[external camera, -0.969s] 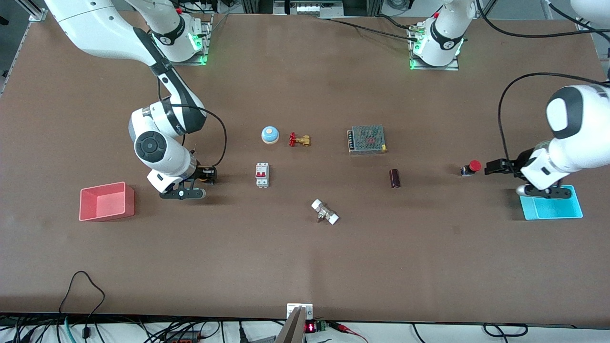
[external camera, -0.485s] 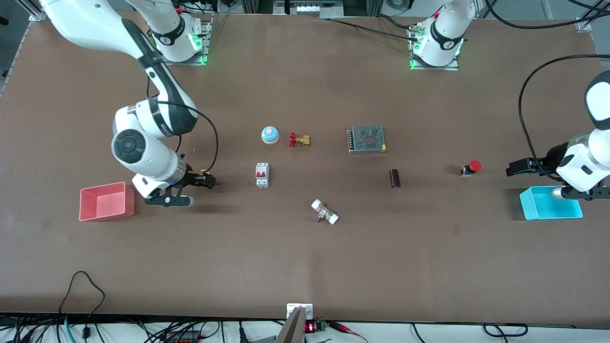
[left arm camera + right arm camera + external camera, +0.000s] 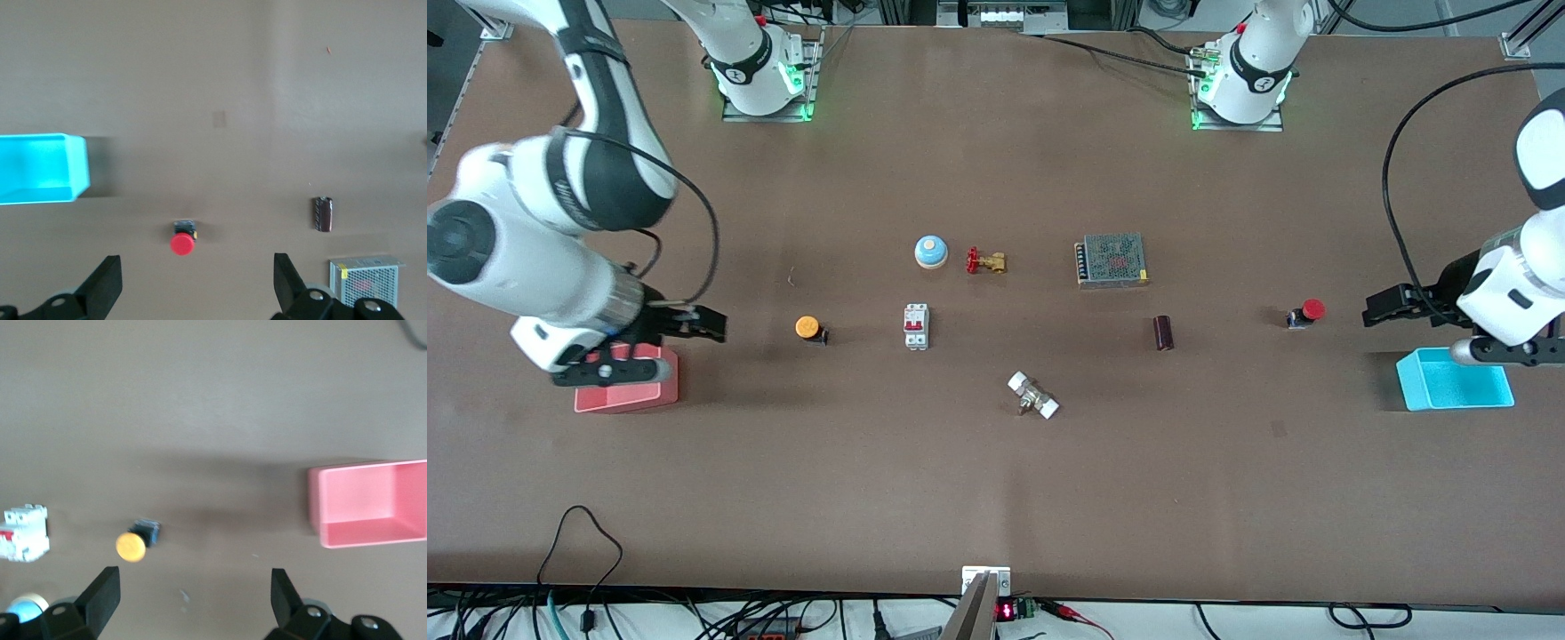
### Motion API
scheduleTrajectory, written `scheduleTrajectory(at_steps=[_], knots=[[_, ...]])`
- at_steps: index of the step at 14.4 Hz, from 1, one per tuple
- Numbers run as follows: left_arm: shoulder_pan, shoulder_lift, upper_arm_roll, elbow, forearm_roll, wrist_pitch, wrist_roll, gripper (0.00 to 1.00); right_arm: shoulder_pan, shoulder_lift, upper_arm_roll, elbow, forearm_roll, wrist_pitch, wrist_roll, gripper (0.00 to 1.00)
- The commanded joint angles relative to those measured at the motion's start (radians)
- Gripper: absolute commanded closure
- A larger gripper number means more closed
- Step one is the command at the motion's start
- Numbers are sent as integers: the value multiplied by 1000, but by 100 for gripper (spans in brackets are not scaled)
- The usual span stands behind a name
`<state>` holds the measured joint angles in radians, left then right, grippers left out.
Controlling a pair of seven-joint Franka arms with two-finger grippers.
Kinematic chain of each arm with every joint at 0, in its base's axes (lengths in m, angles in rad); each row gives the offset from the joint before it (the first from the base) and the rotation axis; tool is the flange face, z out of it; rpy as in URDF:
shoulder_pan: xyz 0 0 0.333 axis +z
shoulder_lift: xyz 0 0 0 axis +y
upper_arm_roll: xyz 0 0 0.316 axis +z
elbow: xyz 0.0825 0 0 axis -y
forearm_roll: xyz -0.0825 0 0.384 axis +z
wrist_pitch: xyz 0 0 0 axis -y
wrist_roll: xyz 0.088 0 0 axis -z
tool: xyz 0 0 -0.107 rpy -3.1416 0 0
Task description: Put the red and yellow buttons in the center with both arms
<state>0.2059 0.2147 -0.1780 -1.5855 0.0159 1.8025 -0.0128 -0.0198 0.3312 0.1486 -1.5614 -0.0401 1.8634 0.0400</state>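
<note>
Two buttons sit on my brown tabletop, and neither is in a gripper. The yellow button stands upright toward the right arm's end of the table, beside the white circuit breaker and well apart from it. My right gripper hangs between that button and the pink bin, its wrist over the bin's rim; in the right wrist view its fingers are spread wide with nothing between them, the yellow button standing free on the table. The red button rests toward the left arm's end, apart from the dark cylinder and the cyan bin. My left gripper hangs near the red button without touching it, fingers wide apart and empty, the red button showing between them on the table. Around the middle of the table I also see a blue-and-cream bell, a brass valve with a red handle, a mesh-covered power supply and a metal fitting with white ends.
</note>
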Motion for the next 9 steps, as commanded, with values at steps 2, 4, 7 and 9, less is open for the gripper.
scheduleTrajectory(at_steps=[2,4,7,9], knots=[[-178,-72,203,7,-1,-38,-9,0,15,-89,-60,61,0,-115,-49,0],[-181,-121,201,7,-5,-104,-47,0,14,-121,-73,63,-41,-118,-46,0],[-184,-202,195,-28,-11,-143,-55,0,18,-167,-83,60,-74,-156,-46,0],[-180,-227,173,-69,-8,-147,-45,0,21,-195,-93,40,-40,-167,-38,0]])
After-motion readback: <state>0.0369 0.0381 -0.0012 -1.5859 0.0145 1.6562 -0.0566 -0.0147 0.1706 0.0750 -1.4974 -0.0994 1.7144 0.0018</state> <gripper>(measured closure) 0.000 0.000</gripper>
